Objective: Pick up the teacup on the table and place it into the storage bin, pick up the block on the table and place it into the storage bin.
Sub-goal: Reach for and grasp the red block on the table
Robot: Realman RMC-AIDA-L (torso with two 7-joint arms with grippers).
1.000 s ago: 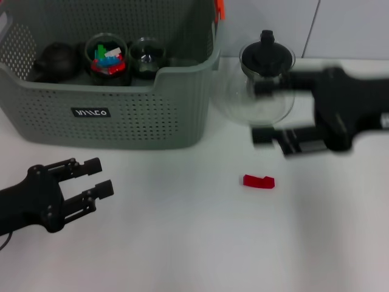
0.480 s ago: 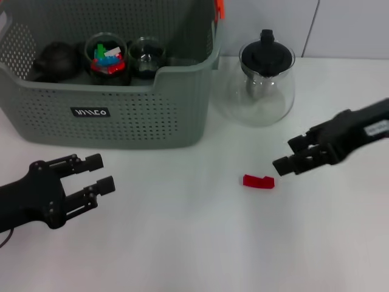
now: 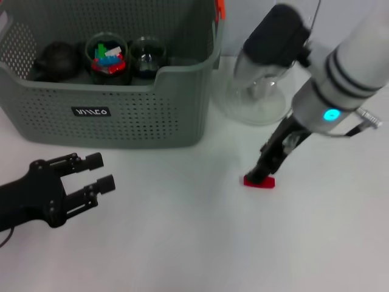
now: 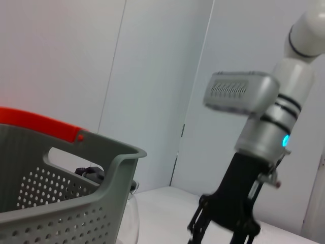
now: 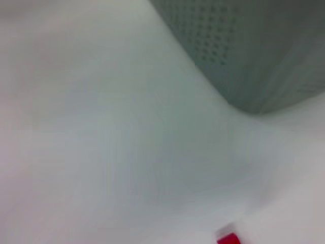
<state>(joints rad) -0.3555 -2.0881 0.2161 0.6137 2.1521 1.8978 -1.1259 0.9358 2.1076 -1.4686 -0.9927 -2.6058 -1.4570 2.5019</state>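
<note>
We see the right hand down on the red block, on open counter beside the storage bin; its spread is wide, though whether it is changing we cannot tell. Left hand hovers wide near the counter's front-left.

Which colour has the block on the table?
Red; the block shows best in the head view.

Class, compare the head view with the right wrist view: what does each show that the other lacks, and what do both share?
Only the head view shows the left gripper open over the table, the right gripper down at the block, the glass teapot and the cups inside the bin. The right wrist view adds nothing of its own. Both show the red block, the storage bin and the white table.
</note>
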